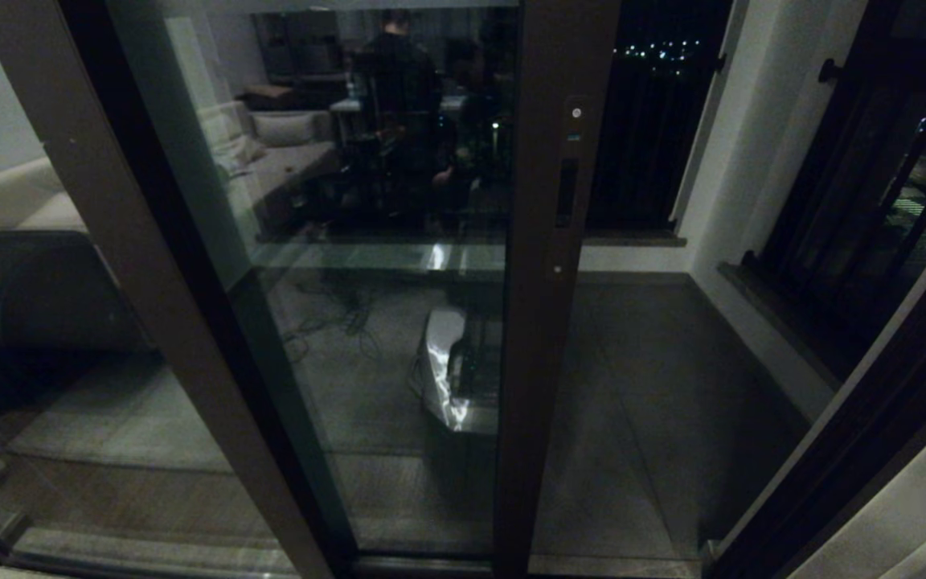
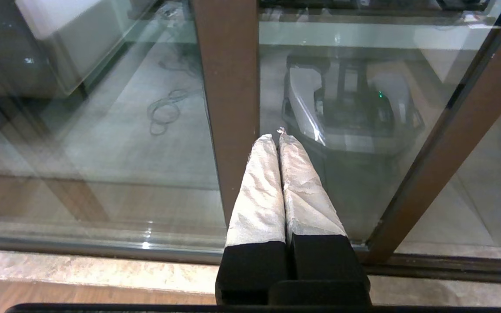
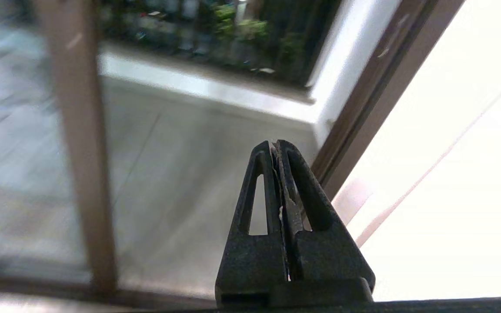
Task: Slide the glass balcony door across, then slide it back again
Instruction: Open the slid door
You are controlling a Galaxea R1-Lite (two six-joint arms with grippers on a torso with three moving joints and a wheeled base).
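The glass balcony door (image 1: 399, 338) stands partway across the doorway. Its brown stile (image 1: 547, 338) carries the black slot handle (image 1: 566, 191). Neither gripper shows in the head view. In the left wrist view my left gripper (image 2: 276, 137) is shut and empty, its white-wrapped fingers (image 2: 259, 195) pointing at the low part of the door's glass (image 2: 363, 182), between a brown upright (image 2: 231, 108) and the door's stile (image 2: 450, 143). In the right wrist view my right gripper (image 3: 276, 143) is shut and empty, low in the open gap, to the right of the stile (image 3: 83, 152).
A fixed brown-framed panel (image 1: 141, 265) stands at the left. The tiled balcony floor (image 1: 656, 386) lies beyond the opening, with the black railing (image 1: 873, 209) and a white wall (image 1: 752, 161) behind. The door jamb (image 1: 857, 450) bounds the right side. The floor track (image 2: 102, 250) runs below.
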